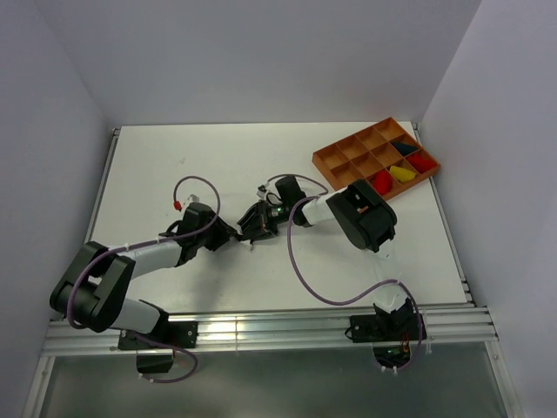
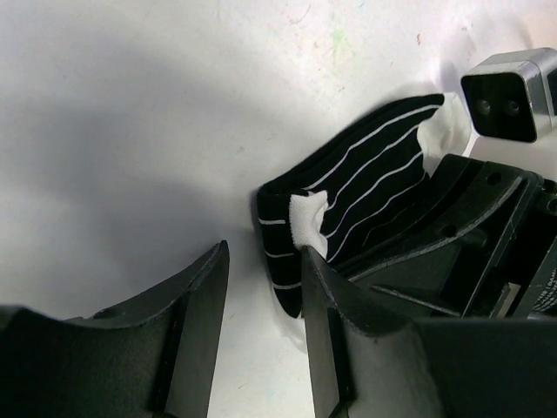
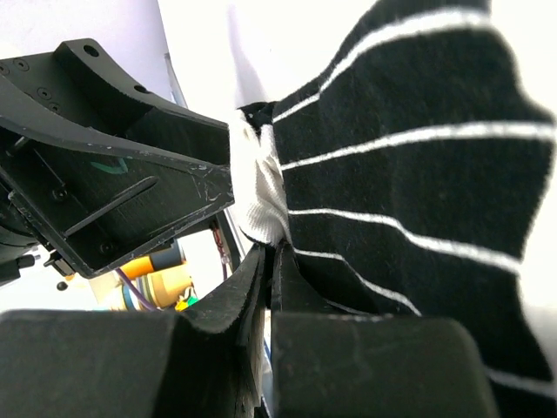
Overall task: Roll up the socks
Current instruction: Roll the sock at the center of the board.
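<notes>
Left arm (image 1: 161, 252) and right arm (image 1: 361, 218) both reach low toward mid-table, wrists facing each other. The black fabric sock with thin white stripes and white toe (image 2: 365, 174) lies folded on the white table (image 1: 218, 165) between them. Right gripper (image 3: 268, 266): jaws closed tight, sock fabric pinched beside the white patch. Left gripper (image 2: 261, 270): jaws partly apart, the sock's folded edge between them.

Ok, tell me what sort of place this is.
Probably a lab robot test cell: plain white walls box in a white table, a left arm and right arm are bolted to an aluminium rail at its near edge, and an orange divided tray sits far right.
</notes>
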You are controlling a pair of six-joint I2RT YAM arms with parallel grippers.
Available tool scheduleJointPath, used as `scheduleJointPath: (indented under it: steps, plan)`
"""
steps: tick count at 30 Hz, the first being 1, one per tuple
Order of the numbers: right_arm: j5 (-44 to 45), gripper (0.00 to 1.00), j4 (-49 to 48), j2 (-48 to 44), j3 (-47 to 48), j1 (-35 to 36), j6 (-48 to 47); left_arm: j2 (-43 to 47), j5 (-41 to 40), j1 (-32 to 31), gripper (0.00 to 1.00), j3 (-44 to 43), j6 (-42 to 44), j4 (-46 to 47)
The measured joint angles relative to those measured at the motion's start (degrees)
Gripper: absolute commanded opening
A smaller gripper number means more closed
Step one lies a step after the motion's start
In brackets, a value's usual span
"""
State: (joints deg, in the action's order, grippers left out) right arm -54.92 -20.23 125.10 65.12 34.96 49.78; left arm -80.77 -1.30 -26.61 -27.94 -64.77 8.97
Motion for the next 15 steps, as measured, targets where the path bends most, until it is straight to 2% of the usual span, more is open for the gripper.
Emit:
scheduleJointPath:
  steps: [8, 15]
  plan:
    - [-0.7, 0.00, -1.7, 0.9, -0.1, -0.3, 0.8, -1.9, 0.1, 0.0, 0.49, -1.0, -0.7, 1.7]
    - [-0.7, 0.00, -3.1, 0.9, -0.7, -0.5, 1.5, -1.4, -0.2, 0.0, 0.49, -0.7, -0.8, 2.2]
